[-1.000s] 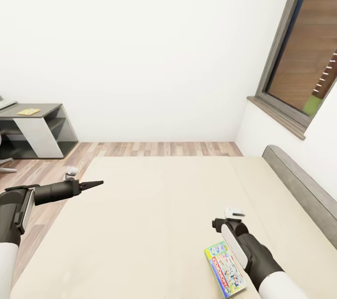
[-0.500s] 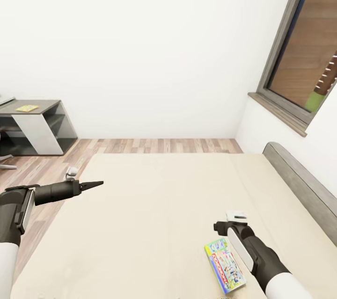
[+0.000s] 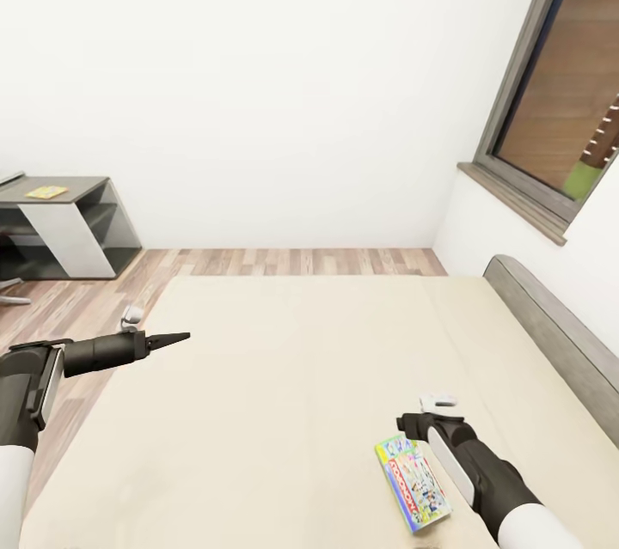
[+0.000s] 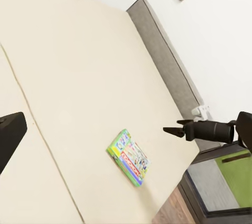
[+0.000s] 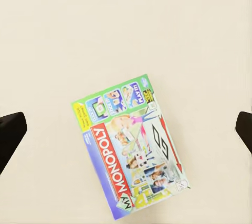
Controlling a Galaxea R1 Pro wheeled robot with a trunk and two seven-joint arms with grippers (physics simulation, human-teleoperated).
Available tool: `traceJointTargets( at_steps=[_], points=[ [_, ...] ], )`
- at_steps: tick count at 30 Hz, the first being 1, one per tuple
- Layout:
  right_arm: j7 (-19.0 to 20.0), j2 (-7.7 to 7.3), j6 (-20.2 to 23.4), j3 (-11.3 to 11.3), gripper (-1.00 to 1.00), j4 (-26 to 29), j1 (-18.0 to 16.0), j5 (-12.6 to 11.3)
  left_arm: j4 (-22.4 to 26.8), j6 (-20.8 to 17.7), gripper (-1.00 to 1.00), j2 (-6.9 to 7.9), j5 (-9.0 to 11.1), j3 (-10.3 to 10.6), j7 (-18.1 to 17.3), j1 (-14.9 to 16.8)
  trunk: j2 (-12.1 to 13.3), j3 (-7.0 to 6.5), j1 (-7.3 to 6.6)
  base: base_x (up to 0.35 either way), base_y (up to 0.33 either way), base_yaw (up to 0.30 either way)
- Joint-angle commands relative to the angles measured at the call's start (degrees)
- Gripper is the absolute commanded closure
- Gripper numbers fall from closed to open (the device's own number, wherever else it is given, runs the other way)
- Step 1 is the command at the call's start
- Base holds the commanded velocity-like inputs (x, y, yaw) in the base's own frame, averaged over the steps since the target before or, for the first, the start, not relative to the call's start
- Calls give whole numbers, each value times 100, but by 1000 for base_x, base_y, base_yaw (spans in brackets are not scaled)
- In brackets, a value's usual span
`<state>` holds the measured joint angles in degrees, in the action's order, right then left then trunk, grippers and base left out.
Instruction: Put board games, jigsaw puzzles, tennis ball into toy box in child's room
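Observation:
One board game (image 3: 413,482), a flat box printed "MONOPOLY", lies on the beige bed (image 3: 284,377) near its front right. My right gripper (image 3: 404,424) hangs just above the box's far right edge. In the right wrist view the box (image 5: 131,148) lies between the two spread fingers (image 5: 10,132), untouched, so this gripper is open. My left gripper (image 3: 176,336) hovers over the bed's left edge, open and empty. The left wrist view takes in the box (image 4: 128,157) and the right gripper (image 4: 170,129) from across the bed. The toy box and tennis ball are out of view.
A dark grey side unit (image 3: 73,231) stands at the far left on the wood floor (image 3: 292,261), with a small flat yellow item (image 3: 45,192) on top. A grey headboard (image 3: 550,343) bounds the bed on the right, below a window (image 3: 567,102).
The whole view has shifted, so the camera has moved. My right arm has sunk a little closer to the board game. The left arm holds its pose.

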<state>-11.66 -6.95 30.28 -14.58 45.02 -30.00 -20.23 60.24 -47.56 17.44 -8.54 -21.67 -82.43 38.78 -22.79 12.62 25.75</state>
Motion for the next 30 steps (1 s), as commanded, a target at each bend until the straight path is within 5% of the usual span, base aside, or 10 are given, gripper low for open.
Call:
traceJointTargets(
  at_steps=[1,13,30],
  points=[
    [-24,-12,11,-32,-100,5,-5,-40,5,-58,-100,-3,-60,-13,-55,7,-13,21,3,0,0,0],
    [375,-26,-16,-7,-100,-10,-5,27,5,-44,-100,-20,-58,3,-82,0,-13,135,3,0,0,0],
    [427,-77,-45,72,-100,3,-7,-7,-21,-26,-100,-23,-11,-5,-122,-2,-13,295,3,0,0,0]
  ],
)
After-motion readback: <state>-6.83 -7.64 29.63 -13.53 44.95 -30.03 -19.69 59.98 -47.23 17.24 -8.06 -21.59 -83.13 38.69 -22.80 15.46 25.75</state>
